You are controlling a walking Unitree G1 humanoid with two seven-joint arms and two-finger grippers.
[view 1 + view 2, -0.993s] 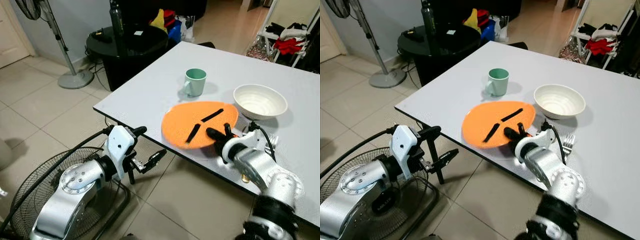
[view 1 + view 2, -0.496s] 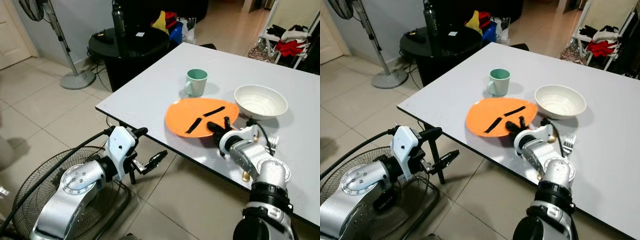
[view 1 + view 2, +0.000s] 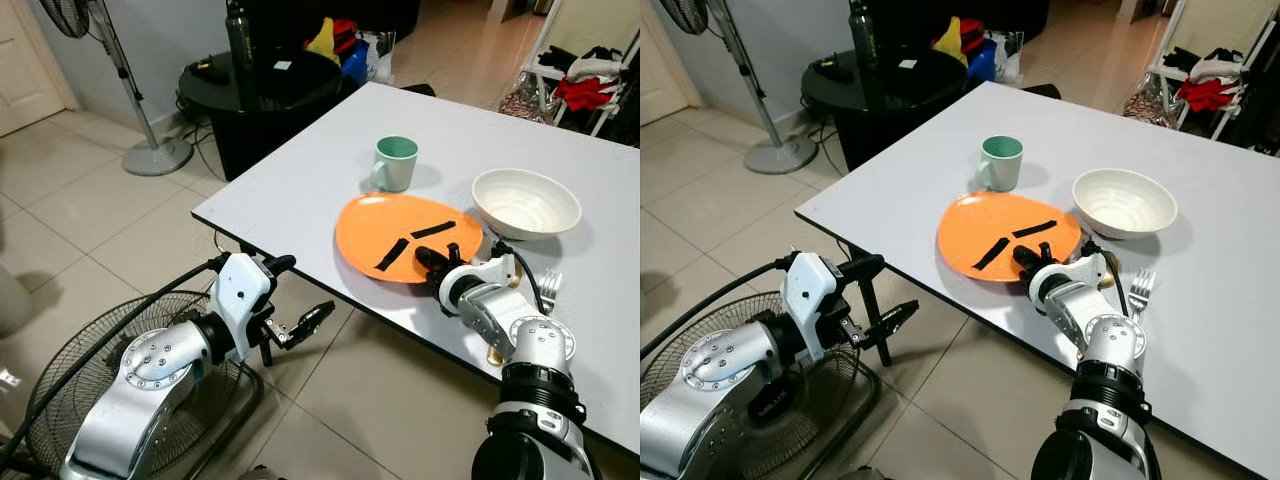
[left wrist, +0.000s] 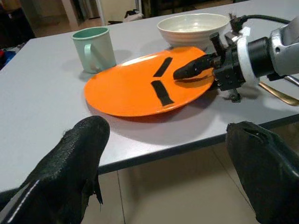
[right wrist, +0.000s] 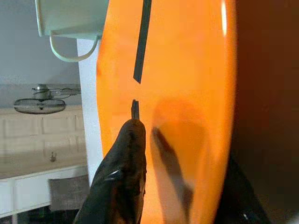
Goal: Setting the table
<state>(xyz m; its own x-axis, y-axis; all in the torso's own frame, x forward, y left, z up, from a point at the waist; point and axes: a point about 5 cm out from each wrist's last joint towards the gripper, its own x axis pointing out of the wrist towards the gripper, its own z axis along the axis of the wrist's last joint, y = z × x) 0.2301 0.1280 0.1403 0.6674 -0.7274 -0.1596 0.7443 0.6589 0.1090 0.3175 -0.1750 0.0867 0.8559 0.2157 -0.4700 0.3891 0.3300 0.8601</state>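
Slippage threatens: right pincer (image 3: pixel 432 262) pinches only the orange plate (image 3: pixel 408 235) rim near the table (image 3: pixel 300 190) edge; left pincer (image 3: pixel 290 330) hangs open.

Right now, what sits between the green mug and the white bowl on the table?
Nothing: in the left eye view the stretch of grey table between the green mug and the white bowl is bare. The orange plate lies nearer the robot, beside that gap.

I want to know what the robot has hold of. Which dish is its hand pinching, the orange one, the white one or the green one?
The orange plate: the right end effector grips its near rim. The white bowl and green mug stand untouched.
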